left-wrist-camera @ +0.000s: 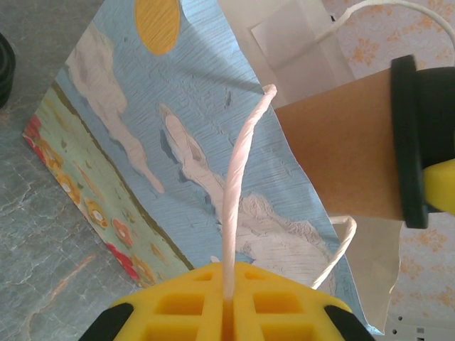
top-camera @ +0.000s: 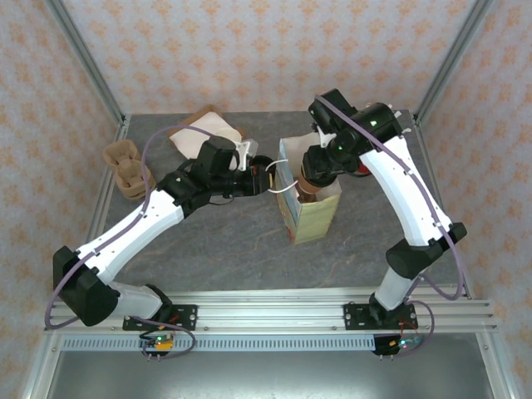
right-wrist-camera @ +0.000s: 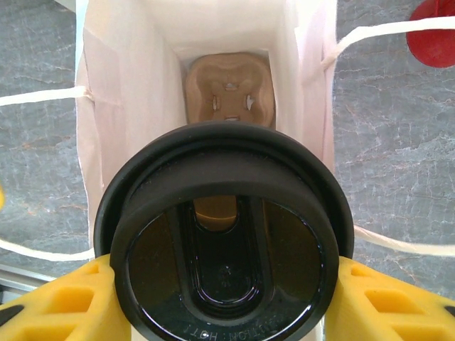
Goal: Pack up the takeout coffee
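On a grey marbled table [top-camera: 224, 249], a paper bag [top-camera: 314, 220] printed with sky, clouds and flowers stands upright just toward 3 o'clock of centre, its mouth open. The takeout coffee [top-camera: 309, 186], a small tan paper cup under a round black lid [right-wrist-camera: 224, 241], hangs upright at that mouth, clamped between the yellow fingers of the right gripper [top-camera: 318, 170]. From 9 o'clock of the bag, the left gripper [top-camera: 264, 176] pinches one white twisted-cord handle [left-wrist-camera: 238, 192] tight. From the right wrist, a moulded pulp carrier [right-wrist-camera: 229, 92] lies on the bag's floor, at 12 o'clock of the lid.
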Controlling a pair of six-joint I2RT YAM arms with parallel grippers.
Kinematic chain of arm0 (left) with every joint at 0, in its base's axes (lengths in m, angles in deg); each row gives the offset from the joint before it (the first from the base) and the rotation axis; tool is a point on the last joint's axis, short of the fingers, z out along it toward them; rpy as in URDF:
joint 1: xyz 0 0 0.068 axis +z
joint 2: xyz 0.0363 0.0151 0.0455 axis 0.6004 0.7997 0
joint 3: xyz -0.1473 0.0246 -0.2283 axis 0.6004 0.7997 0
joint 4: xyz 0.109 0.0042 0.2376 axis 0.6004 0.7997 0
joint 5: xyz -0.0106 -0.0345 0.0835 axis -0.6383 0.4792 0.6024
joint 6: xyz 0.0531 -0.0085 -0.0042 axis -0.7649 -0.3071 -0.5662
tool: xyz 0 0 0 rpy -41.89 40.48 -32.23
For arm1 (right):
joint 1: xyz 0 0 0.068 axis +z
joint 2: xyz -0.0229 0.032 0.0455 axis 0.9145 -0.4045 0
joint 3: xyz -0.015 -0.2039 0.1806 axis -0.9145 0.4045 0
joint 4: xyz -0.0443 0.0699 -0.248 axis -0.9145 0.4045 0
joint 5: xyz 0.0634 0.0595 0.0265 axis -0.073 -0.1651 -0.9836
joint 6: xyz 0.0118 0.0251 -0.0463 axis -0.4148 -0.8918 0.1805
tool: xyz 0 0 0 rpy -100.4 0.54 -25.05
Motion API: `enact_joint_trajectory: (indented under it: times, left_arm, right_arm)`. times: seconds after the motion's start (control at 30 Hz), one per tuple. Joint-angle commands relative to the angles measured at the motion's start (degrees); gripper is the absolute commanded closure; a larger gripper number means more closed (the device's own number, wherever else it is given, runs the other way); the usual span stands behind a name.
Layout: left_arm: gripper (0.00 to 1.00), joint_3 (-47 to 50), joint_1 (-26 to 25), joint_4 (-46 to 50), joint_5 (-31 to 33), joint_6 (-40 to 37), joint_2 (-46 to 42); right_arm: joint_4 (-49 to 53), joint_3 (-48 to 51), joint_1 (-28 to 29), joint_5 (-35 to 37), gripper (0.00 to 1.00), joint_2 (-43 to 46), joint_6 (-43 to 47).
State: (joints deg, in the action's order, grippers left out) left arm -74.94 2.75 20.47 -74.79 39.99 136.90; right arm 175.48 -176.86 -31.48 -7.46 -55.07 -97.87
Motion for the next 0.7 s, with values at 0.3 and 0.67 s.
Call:
enact_joint_trajectory:
  times: [0.3,0.67]
  left_arm:
    - [0.9,0.25,-0.65,1.24,4.99,-1.67,-2.59]
    - [0.9,-0.02,-0.61,1.71,5.28,-2.37,-2.4]
  right_arm:
    - [4.04,4.81,1.57,4.22,0.46,-2.4,-2.01]
    - [3.48,7.56,1.65,3.45,0.46,-3.61,-0.51]
